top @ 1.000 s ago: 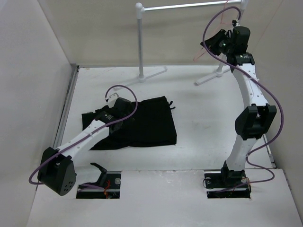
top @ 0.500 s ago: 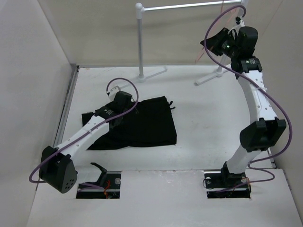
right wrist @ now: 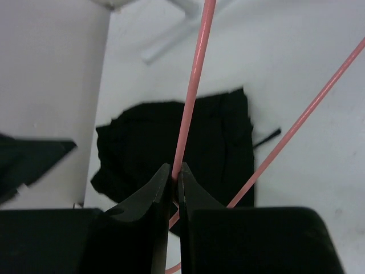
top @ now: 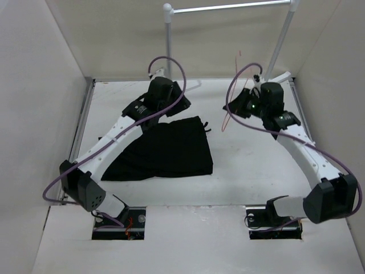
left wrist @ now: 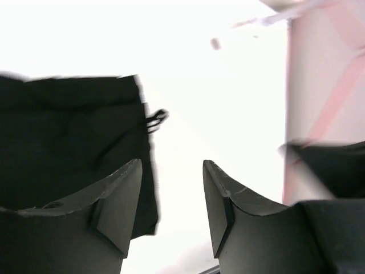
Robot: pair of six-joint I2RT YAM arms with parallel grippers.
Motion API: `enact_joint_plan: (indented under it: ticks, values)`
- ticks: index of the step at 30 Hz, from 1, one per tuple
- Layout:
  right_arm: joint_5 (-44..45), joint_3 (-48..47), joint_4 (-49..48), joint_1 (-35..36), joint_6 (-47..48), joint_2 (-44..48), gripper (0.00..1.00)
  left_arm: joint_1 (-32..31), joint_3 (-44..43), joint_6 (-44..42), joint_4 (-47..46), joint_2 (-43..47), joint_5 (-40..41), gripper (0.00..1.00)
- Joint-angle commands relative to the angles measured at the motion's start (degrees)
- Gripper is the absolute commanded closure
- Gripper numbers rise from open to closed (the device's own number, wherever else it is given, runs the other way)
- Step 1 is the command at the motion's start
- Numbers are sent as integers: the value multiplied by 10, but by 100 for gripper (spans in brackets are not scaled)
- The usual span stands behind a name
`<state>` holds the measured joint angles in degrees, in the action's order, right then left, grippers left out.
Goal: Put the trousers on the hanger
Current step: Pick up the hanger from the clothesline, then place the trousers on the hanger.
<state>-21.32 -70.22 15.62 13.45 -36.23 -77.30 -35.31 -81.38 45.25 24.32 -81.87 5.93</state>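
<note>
The black trousers (top: 165, 151) lie folded flat on the white table, left of the middle. My right gripper (top: 232, 107) hangs above the table to their right, shut on the thin pink wire hanger (top: 227, 118). In the right wrist view the hanger (right wrist: 197, 74) runs up from between the closed fingertips of that gripper (right wrist: 175, 169), with the trousers (right wrist: 211, 137) below. My left gripper (top: 180, 96) is raised beyond the trousers' far edge. It stands open and empty in the left wrist view (left wrist: 171, 164), with the trousers (left wrist: 68, 137) to its left.
A white garment rack (top: 168, 45) stands at the back with a silver rail (top: 228, 7) and T-shaped feet (top: 188, 87) on the table. Walls close in the left, back and right sides. The arm bases sit at the near edge.
My right arm has come down from the rack's rail toward the table's middle, carrying the hanger. My left arm has risen from over the trousers to their far side, its jaws wider.
</note>
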Motion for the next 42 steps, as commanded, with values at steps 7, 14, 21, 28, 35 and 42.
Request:
enact_joint_plan:
  ticks: [7,14,21,28,35,42]
  values:
    - [69,167,-7,83,7,126,93,-104,-229,-71,40,-186,-23,61]
    - [83,254,-6,113,-17,189,93,-136,-298,-70,39,-264,-22,61]
    - [82,295,-2,132,-30,221,92,-150,-316,-63,33,-318,-28,62]
    - [66,313,-1,132,-32,237,92,-173,-317,-58,5,-341,-28,66]
    - [37,322,-1,125,-50,242,92,-182,-305,-37,-15,-359,-6,79]
    - [54,331,51,117,-57,261,87,-188,-228,-17,-55,-314,50,100]
